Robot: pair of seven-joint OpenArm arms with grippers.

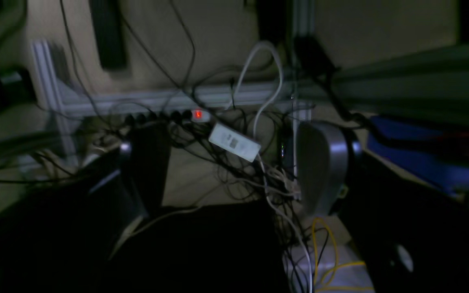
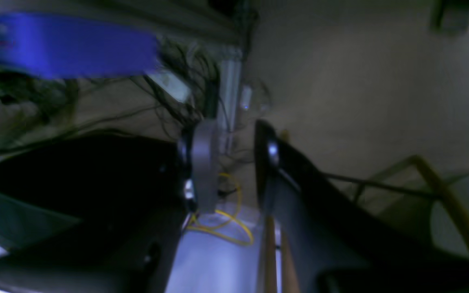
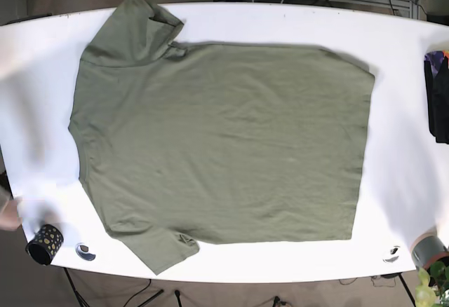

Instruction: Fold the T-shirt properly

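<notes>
An olive green T-shirt lies spread flat on the white table in the base view, collar end to the left, hem to the right, one sleeve at top left and one at bottom left. Neither arm shows in the base view. In the left wrist view my left gripper is open and empty, over floor cables away from the table. In the right wrist view my right gripper is mostly closed and empty, also over the floor. The shirt is out of both wrist views.
A dark dotted cup and a small ring sit at the table's front left corner. Dark folded clothes lie at the right edge. A power strip and tangled cables lie on the floor.
</notes>
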